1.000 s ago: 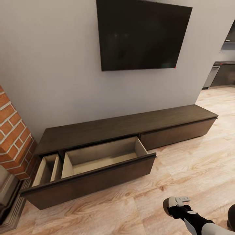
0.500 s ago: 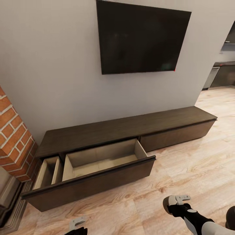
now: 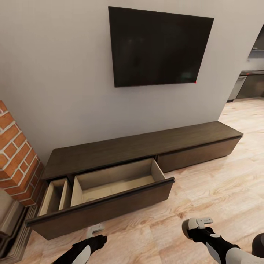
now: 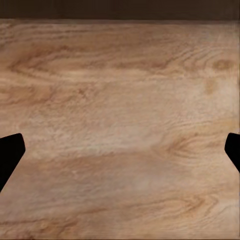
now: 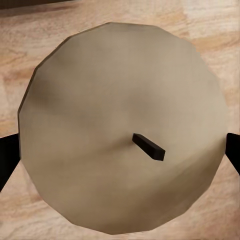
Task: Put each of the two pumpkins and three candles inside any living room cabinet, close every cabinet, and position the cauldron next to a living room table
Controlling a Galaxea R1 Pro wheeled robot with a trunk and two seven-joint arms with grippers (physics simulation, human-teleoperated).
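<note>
Here, in the head view, your left gripper has risen into sight at the lower edge, where half a second ago just its tip showed and a second ago nothing; whether its fingers are spread you cannot tell from here. The whole scene has also slid slightly, so the camera has moved, not the furniture. Your right gripper hangs over the wooden floor with one candle in its grasp, well short of the cabinet. Count: one cabinet, one drawer pulled out, showing two pale compartments, both bare of candles or pumpkins; one closed front to its right; one television; one brick fireplace. As a judgement, both arms are now forward for loading, and the delivery into the drawer is not yet made.

In the left wrist view, the two dark fingertips stand wide apart at the picture's edges with bare floor between them: the claw is spread and empty.

In the right wrist view, the candle's round beige top, with one dark wick, sits between the two fingertips, which pinch its sides. One candle counted; no pumpkin or cauldron to count.
</note>
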